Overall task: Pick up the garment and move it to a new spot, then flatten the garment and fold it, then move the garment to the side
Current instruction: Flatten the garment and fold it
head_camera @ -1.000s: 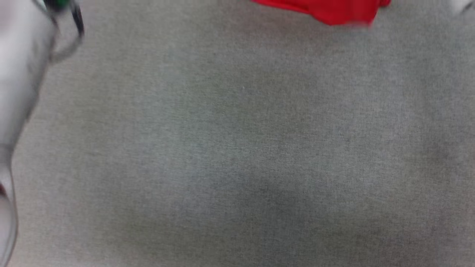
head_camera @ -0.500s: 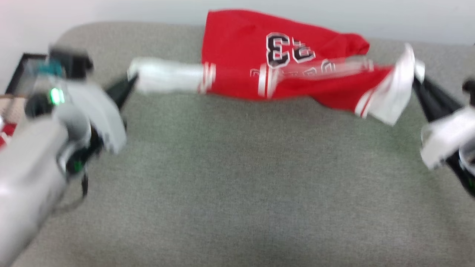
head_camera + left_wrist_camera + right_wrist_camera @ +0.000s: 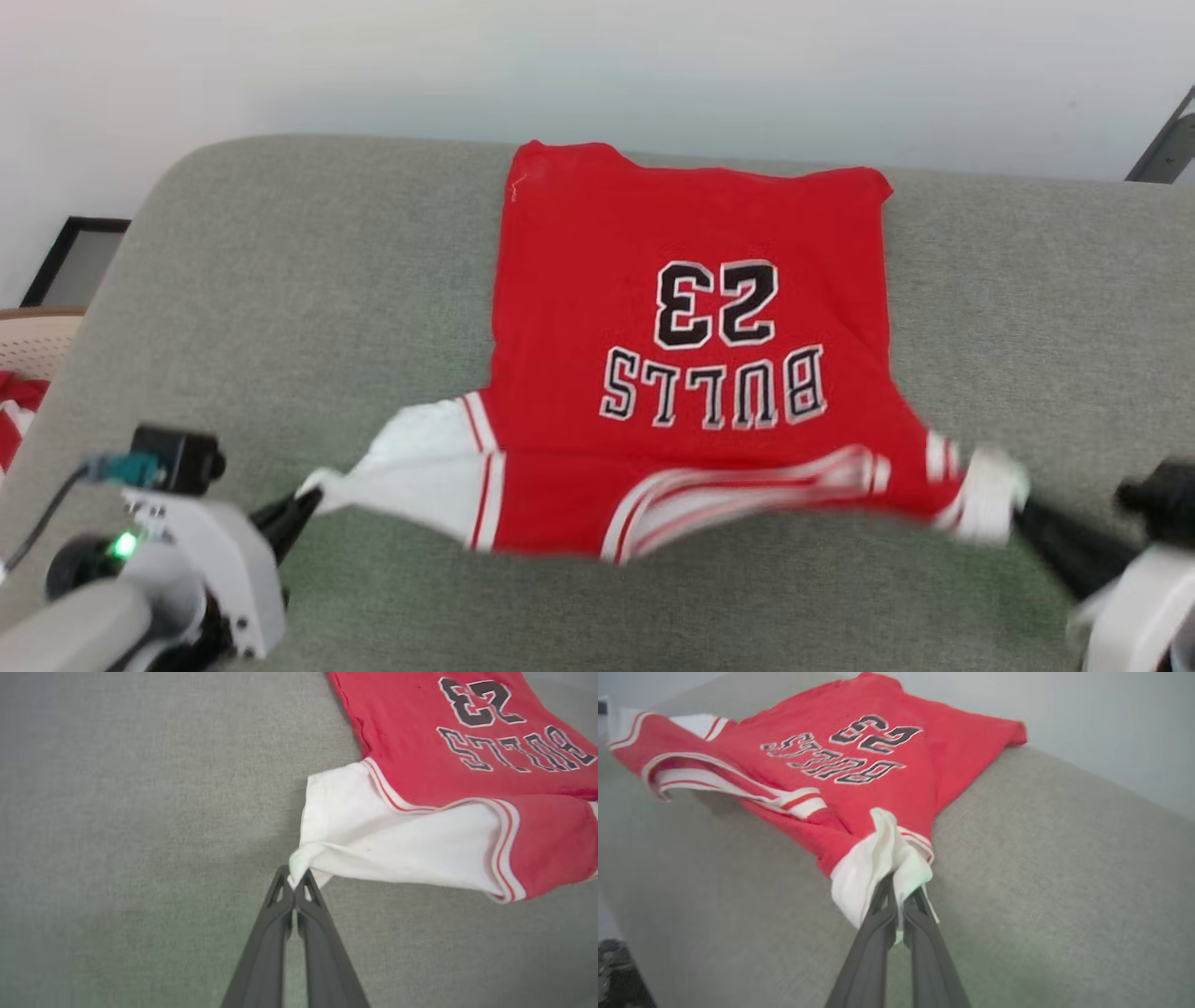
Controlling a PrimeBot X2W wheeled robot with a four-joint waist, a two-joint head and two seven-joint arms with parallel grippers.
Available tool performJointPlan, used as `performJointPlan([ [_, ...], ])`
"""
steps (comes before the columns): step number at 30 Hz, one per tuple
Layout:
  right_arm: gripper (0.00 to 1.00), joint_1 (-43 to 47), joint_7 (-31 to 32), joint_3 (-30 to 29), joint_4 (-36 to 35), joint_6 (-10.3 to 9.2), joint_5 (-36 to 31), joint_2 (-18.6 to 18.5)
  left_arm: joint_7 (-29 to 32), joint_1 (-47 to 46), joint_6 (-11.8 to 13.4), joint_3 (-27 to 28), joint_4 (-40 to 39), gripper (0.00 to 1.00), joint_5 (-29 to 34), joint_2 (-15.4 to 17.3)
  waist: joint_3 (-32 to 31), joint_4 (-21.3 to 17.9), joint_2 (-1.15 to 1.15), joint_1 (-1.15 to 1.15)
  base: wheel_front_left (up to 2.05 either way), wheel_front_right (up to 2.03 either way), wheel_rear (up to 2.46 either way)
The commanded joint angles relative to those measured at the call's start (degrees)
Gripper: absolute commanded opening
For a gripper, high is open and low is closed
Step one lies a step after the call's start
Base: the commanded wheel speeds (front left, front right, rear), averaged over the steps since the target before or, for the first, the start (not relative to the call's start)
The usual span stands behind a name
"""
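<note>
While both pincers hold its sleeves, the garment (image 3: 686, 308) lies chest side up on the grey upholstered surface (image 3: 280, 280). Its number and lettering read inverted in the head view, and its hem points toward the pale wall (image 3: 597, 65). The left gripper (image 3: 294, 884) has its fingers pressed together on a bunched tip of one white sleeve (image 3: 373, 844), with the red body extending up and to the right in the left wrist view. The right gripper (image 3: 899, 891) has its fingers closed on the gathered opposite sleeve (image 3: 873, 872), and the red body spreads beyond the fingertips. Between the two grips the striped collar edge (image 3: 738, 504) appears raised and casts a shadow.
</note>
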Motion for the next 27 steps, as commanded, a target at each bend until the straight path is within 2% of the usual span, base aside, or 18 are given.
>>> performJointPlan([
  [1, 0.00, 1.9, 1.0, 0.8, -1.3, -0.12, 0.4, -0.9, -0.2, 1.6, 1.2, -0.1, -0.7, 0.00, -0.6, 1.0, 0.0, 0.0, 0.00, 0.00, 0.00, 0.00, 0.00],
  [5, 0.00, 6.5, 3.7, 1.1, -4.5, -0.12, 0.9, -2.8, -0.9, 5.3, 3.8, -0.8, -3.4, 0.00, -1.6, 2.9, 0.4, -0.2, 0.00, 0.00, 0.00, 0.00, 0.00],
  [10, 0.00, 9.8, 4.5, 0.8, -4.3, -0.12, 0.7, -1.8, -2.0, 8.3, 5.2, -1.5, -4.1, 0.00, -2.7, 2.6, 1.0, -0.1, 0.00, 0.00, 0.00, 0.00, 0.00],
  [22, 0.00, 7.8, 6.3, 5.7, 0.9, -0.11, 3.0, 1.3, -2.9, 10.0, 4.7, -2.5, -1.0, 0.00, -2.7, -1.2, 1.8, 0.4, 0.00, 0.00, 0.00, 0.00, 0.00],
  [23, 0.12, 7.6, 6.7, 5.7, 1.6, -0.11, 3.2, 1.6, -2.9, 9.9, 4.6, -2.6, -0.8, 0.00, -2.6, -1.5, 2.0, 0.4, 0.00, 0.00, 0.00, 0.00, 0.00],
  [24, 0.46, 7.2, 7.0, 5.6, 1.8, -0.11, 3.1, 1.8, -2.9, 9.8, 4.5, -2.7, -0.7, 0.00, -2.4, -1.7, 2.1, 0.5, 0.00, 0.00, 0.00, 0.00, 0.00],
  [25, 1.00, 6.8, 7.3, 5.5, 1.8, -0.11, 3.1, 1.8, -3.0, 9.6, 4.4, -2.5, -0.7, 0.00, -2.6, -1.9, 2.3, 0.7, 0.00, 0.00, 0.00, 0.00, 0.00],
  [27, 1.00, 6.3, 8.1, 4.9, 1.2, -0.11, 3.6, 1.4, -3.0, 9.2, 4.3, -2.5, -0.7, 0.00, -2.4, -2.3, 2.7, 1.0, 0.00, 0.00, 0.00, 0.00, 0.00],
])
